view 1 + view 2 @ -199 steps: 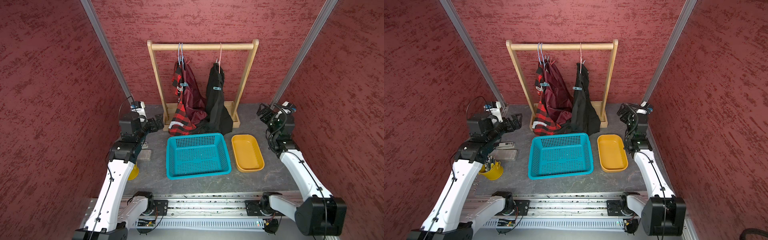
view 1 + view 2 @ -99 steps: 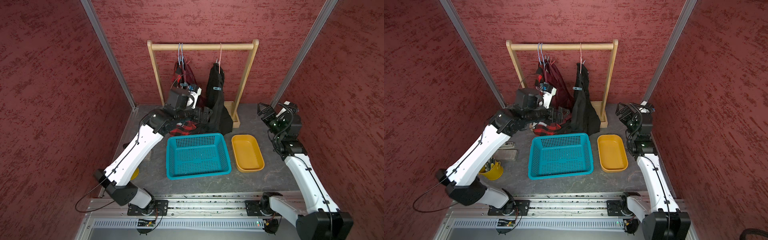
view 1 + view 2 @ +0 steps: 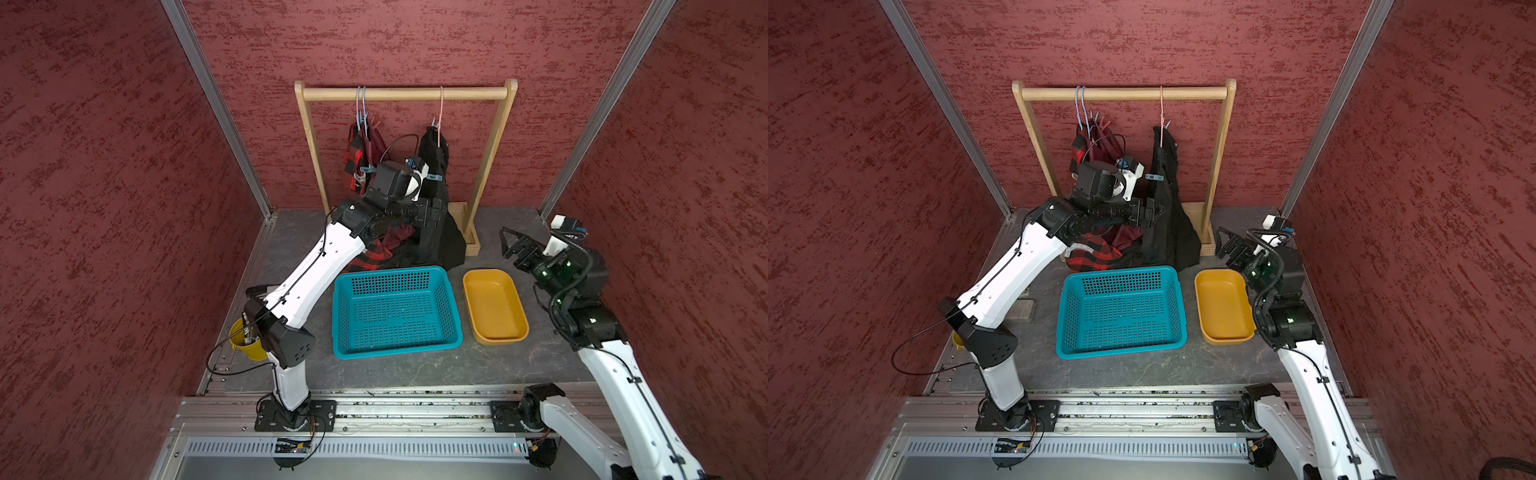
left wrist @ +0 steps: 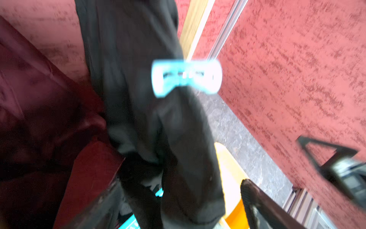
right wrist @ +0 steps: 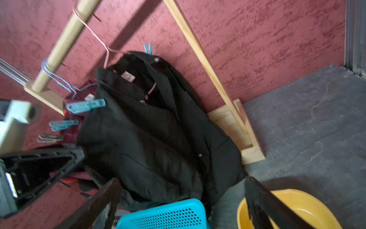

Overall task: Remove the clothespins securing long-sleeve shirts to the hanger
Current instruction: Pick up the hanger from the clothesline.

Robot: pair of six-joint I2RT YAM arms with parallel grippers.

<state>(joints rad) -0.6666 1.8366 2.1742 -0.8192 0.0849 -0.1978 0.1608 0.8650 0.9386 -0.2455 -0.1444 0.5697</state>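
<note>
I count three long-sleeve shirts [image 5: 158, 128] on one wooden rack [image 3: 405, 93], and the right wrist view shows four clothespins [image 5: 86, 106]. My left gripper [image 3: 1152, 212], jaws apart, faces the black shirt's teal clothespin [image 4: 186, 77]. The right gripper [image 3: 509, 243] hovers open over the tabletop [image 3: 395, 374].

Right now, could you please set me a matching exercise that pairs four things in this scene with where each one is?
Things:
1. black shirt
2. teal basket
3. yellow tray
4. yellow cup

Places:
A. beside the elbow of the left arm
B. hanging from the pink hanger
C. next to the right arm
D. mid-table, in front of the wooden rack

Pairs: 1-B, 2-D, 3-C, 4-A.
</note>
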